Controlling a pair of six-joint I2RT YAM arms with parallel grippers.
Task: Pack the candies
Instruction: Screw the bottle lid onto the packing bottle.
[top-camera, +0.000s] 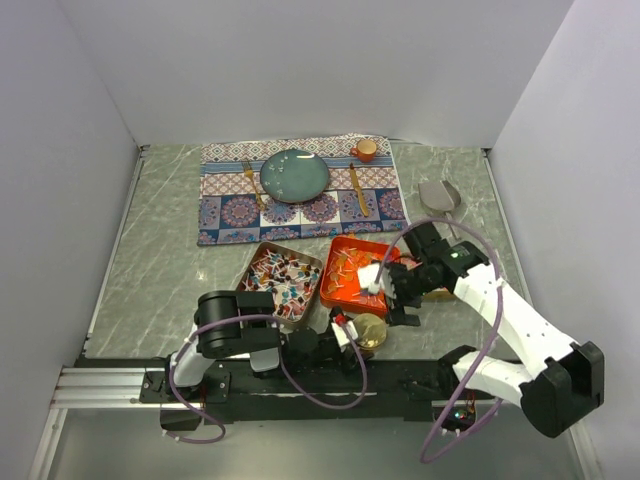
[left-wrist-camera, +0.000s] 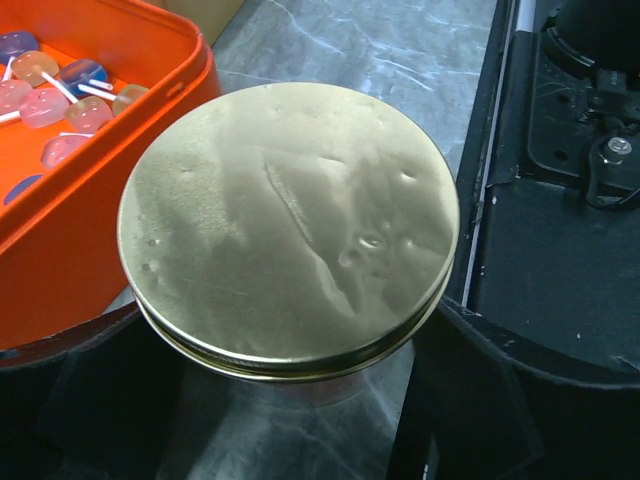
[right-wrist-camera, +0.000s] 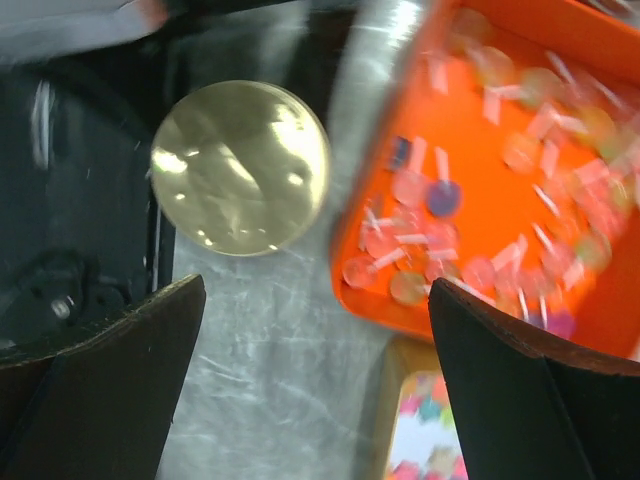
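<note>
Top external, two trays (top-camera: 352, 241) of candies (top-camera: 281, 275), one gold tin (top-camera: 371, 331), left end effector (left-wrist-camera: 290, 395) apart, right end effector (right-wrist-camera: 318, 395) apart

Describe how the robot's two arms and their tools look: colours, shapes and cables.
The right arm has white links between black joints. The left arm shows mainly black housings with some white. A thin lilac cable loops beside each. The left tool and the right tool each have two broad, dark fingers.
</note>
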